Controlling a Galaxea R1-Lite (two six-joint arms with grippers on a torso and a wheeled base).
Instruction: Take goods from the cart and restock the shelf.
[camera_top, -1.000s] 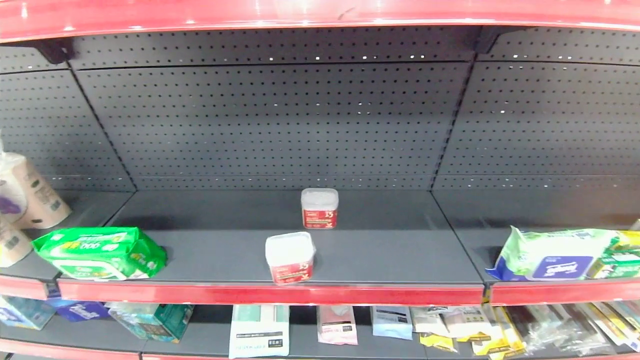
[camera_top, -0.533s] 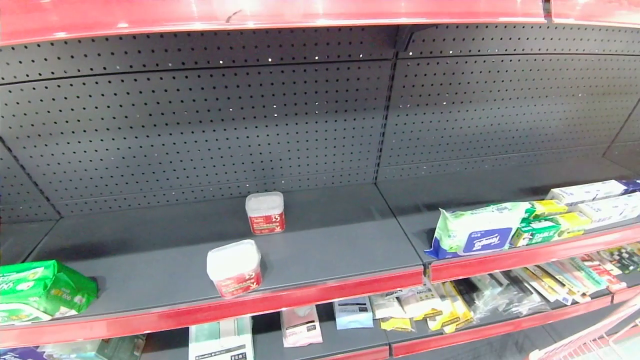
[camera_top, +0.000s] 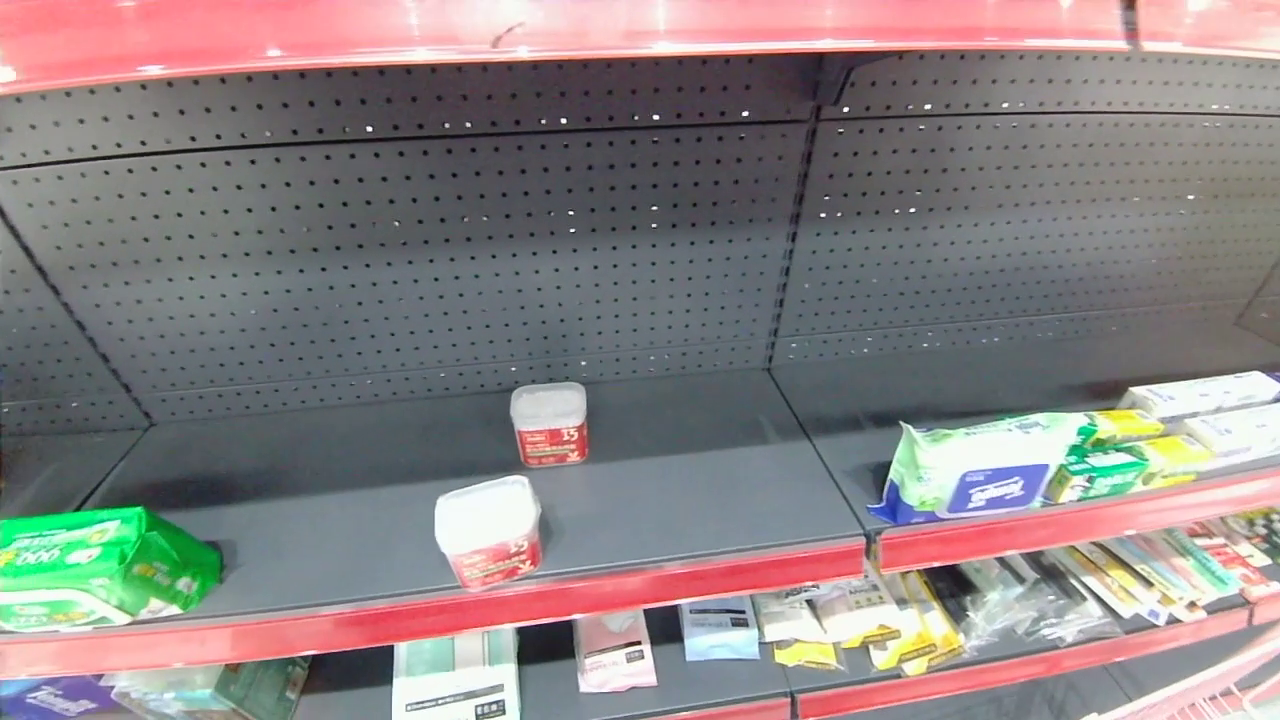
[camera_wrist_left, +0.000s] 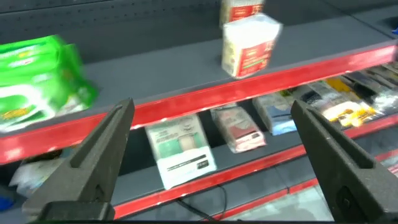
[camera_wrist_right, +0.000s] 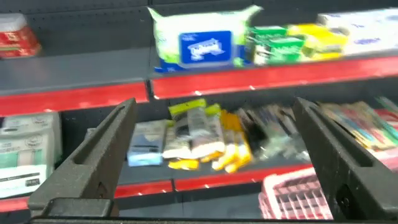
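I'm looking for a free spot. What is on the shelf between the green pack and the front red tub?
Nothing. In the head view, only bare grey shelf lies between the green pack and the front red tub.

left end effector (camera_wrist_left: 211, 107) and right end effector (camera_wrist_right: 214, 104) both gape wide, apparently empty.
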